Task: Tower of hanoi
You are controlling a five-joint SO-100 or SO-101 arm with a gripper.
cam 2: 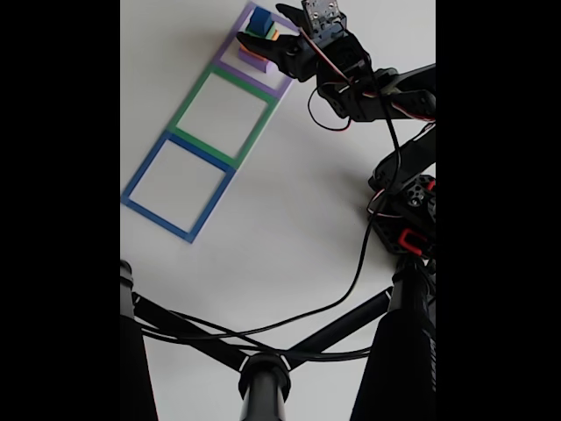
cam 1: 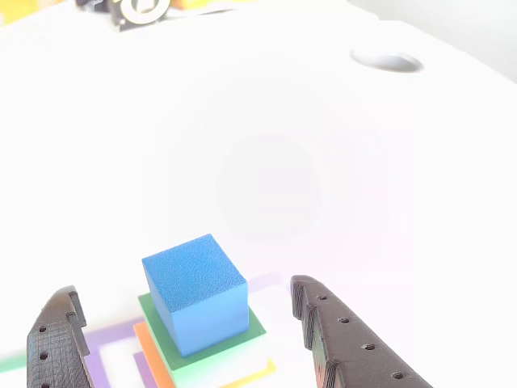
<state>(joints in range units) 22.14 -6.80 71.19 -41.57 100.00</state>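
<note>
Other view: blue cube [cam 1: 196, 293] between parted jaws.

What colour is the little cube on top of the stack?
Blue; the small cube shows best in the other view, close up.

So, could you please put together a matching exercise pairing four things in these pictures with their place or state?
Things:
1. blue cube
2. green piece
3. gripper
4. blue square outline

Places or states:
A. open, fingers either side of the stack
B. on top of the stack
C. empty, at the end of the row far from the stack
D. directly under the top block

Pairs: 1-B, 2-D, 3-A, 4-C
</note>
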